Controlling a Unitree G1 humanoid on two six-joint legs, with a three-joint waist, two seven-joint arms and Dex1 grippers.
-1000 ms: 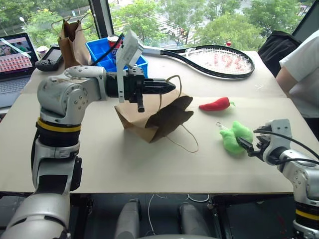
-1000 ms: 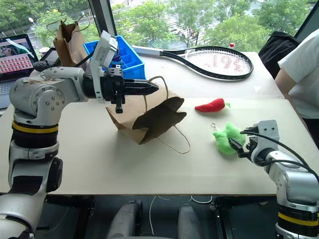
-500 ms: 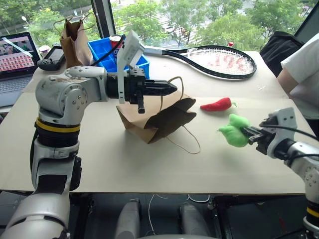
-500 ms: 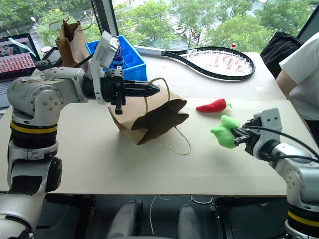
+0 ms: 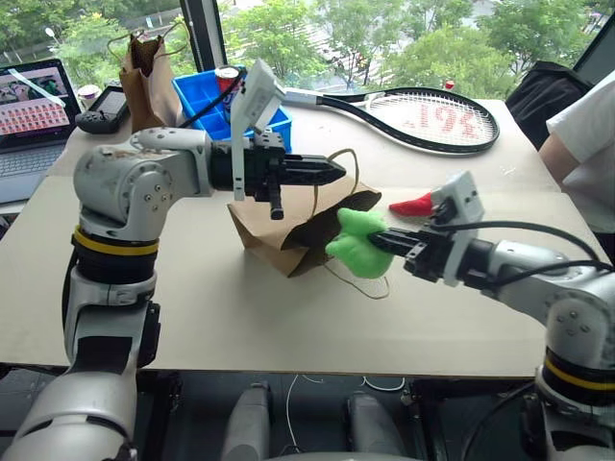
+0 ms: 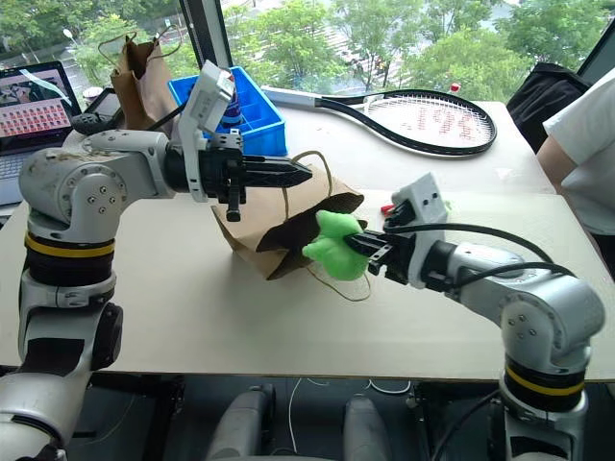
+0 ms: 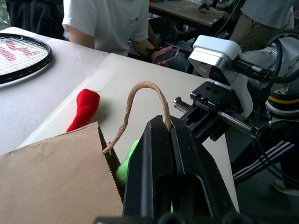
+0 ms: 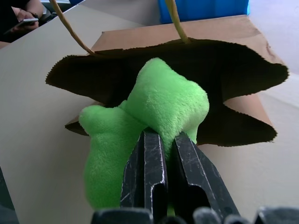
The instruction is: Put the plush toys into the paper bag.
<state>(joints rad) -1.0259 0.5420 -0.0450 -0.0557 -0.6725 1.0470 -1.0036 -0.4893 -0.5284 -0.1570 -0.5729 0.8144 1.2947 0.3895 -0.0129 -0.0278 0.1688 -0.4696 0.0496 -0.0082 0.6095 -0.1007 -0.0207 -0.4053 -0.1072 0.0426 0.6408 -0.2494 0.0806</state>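
Holding the green plush toy (image 5: pixel 357 243) clenched in its jaws, the right gripper (image 5: pixel 381 240) hovers at the paper bag (image 5: pixel 279 226) mouth; left gripper (image 5: pixel 332 172) pinches a handle. Neither toy is bagged; the red chili (image 5: pixel 413 204) lies on the worktop (image 5: pixel 192 307) beyond.

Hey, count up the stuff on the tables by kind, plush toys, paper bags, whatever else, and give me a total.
Plush toys: 2 (green blob, red chili)
Paper bags: 2 (wide light one, darker one)
Tennis rackets: 1
Blue bins: 1
Laptops: 1
Soda cans: 1
Handheld devices: 1
Cups: 1
Total: 10
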